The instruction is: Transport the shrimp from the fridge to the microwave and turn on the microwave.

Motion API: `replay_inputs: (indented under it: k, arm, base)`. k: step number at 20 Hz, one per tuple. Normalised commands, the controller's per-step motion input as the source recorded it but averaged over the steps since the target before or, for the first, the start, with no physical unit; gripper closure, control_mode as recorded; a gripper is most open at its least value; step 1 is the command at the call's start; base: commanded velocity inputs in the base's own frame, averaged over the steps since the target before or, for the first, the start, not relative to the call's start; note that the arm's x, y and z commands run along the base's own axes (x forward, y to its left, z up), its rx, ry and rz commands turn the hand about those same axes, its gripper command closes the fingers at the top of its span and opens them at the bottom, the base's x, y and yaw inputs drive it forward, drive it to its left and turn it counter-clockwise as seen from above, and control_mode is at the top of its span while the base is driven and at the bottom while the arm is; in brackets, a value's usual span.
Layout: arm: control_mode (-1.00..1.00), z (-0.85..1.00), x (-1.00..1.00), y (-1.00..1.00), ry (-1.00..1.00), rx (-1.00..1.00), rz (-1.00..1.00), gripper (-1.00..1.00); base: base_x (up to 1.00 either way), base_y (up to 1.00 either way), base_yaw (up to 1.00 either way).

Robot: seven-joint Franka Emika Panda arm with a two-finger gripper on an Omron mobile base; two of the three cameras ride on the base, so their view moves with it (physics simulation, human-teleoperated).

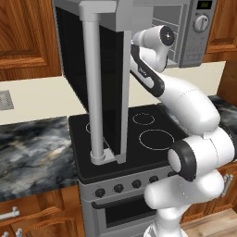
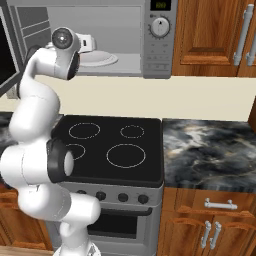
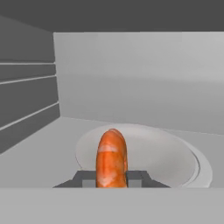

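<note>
Wooden cabinets (image 2: 210,35) line the kitchen wall, with a cream backsplash (image 2: 200,97) under them and a dark marbled surface (image 2: 212,147) on both sides of the stove (image 2: 112,145). Set above the stove is the microwave (image 2: 159,60), its black glass door (image 1: 109,69) swung wide open toward 9 o'clock in the left base view, the long grey bar handle (image 1: 94,88) standing upright along the door's free edge. On the side panel, a green display (image 2: 161,5) sits at 12 o'clock and the round knob (image 2: 160,27) just below it. The black stove top carries four white burner rings, and a row of dark knobs runs along its front.

The white arm (image 1: 185,106) rises from the base and bends up, its hand reaching into the open microwave cavity. Inside, a pale round turntable plate (image 3: 175,153) lies on the grey floor of the cavity.

In the hand view the gripper (image 3: 111,179) is closed tight on the shrimp (image 3: 112,159), one dark fingertip pressed against each side of it. The orange, pale-banded shrimp sits at 6 o'clock in that view, above the near part of the plate; whether it touches the plate cannot be told. Its long axis runs from 6 toward 12 o'clock, straight ahead of the gripper, with the rounded end pointing toward the back wall of the cavity.
</note>
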Motion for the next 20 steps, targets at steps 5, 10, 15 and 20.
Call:
replay_inputs:
  k: [5,10,15,20]
  arm:
    - [-1.00,-0.04,0.20,0.02,0.00,0.00,0.00,1.00]
    - [-1.00,-0.04,0.20,0.01,0.00,0.00,0.00,1.00]
    - [-1.00,-0.07,0.16,0.00,0.00,0.00,0.00,1.00]
    - [-1.00,-0.11,0.17,0.02,0.00,0.00,0.00,1.00]
  base:
    - [0.00,0.00,0.00]
    - [0.00,0.00,0.00]
    - [0.00,0.00,0.00]
    - [0.00,0.00,0.00]
